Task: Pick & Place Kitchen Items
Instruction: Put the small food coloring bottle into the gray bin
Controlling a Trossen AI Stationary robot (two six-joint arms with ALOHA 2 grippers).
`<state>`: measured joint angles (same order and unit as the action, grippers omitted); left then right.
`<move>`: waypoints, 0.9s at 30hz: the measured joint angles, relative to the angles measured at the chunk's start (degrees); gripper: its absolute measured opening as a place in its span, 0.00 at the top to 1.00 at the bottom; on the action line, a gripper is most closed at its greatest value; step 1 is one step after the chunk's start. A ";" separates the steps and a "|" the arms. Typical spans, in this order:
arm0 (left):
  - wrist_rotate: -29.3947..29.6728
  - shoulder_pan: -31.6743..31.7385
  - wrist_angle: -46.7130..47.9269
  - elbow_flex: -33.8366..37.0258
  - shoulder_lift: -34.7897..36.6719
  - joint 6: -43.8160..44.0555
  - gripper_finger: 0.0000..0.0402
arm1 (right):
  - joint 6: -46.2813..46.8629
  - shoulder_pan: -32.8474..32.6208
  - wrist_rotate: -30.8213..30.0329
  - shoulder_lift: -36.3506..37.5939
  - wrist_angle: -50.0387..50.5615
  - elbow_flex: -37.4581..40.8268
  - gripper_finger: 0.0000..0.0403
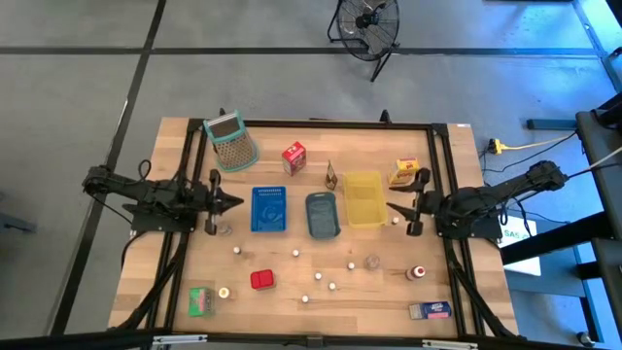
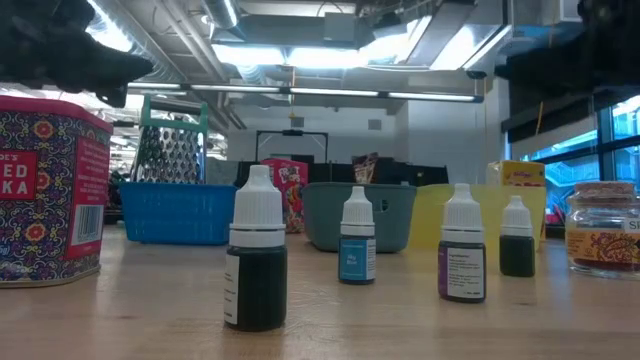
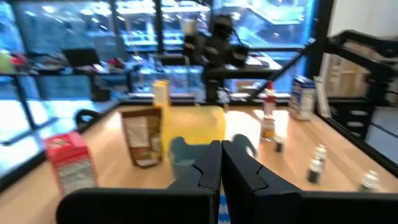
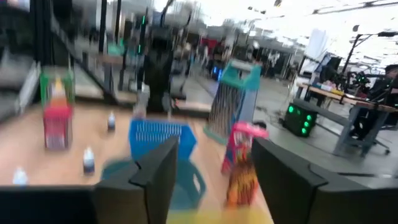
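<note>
Left gripper (image 3: 221,163) jaws together, right gripper (image 4: 211,171) jaws apart and empty, yellow tray (image 4: 205,216) cut off below

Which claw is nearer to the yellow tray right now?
Right. The right claw hangs just beside the yellow tray, on its right edge. The left claw sits far across, beyond the blue tray and the grey-blue tray.
</note>
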<state>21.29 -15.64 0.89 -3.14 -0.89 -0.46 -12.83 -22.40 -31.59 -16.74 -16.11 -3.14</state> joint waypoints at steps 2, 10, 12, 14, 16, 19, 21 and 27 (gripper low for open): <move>1.47 0.00 -0.58 0.00 0.00 -0.77 0.99 | -0.10 -0.02 -0.96 -0.28 0.19 0.00 0.47; 2.18 0.00 -0.84 0.00 0.00 -0.49 0.99 | 7.29 -0.10 -3.16 -0.80 12.95 -6.16 0.49; 2.22 0.00 -0.84 0.00 0.00 -0.61 0.99 | 10.10 -0.10 -3.16 -1.40 17.76 -8.63 0.50; 3.61 0.00 -0.87 0.00 0.00 -1.25 0.99 | 12.56 -0.10 -3.03 -1.99 20.72 -10.84 0.50; 6.07 0.00 -0.94 0.00 0.00 -0.05 0.99 | 14.72 -0.10 -2.41 -2.39 22.77 -12.46 0.50; 8.79 0.00 -0.92 0.00 0.00 2.50 0.99 | 16.95 -0.10 -2.22 -2.81 23.66 -13.49 0.50; 10.20 0.01 -0.92 0.00 0.00 1.59 0.99 | 16.93 -0.10 -2.06 -2.81 23.71 -13.51 0.50; 14.39 0.02 -1.88 0.00 0.00 -0.79 0.99 | 17.37 -0.10 -0.68 -2.81 23.71 -13.51 0.50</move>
<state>35.67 -15.62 -0.99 -3.14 -0.89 -1.26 4.54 -22.50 -32.28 -19.55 7.60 -16.64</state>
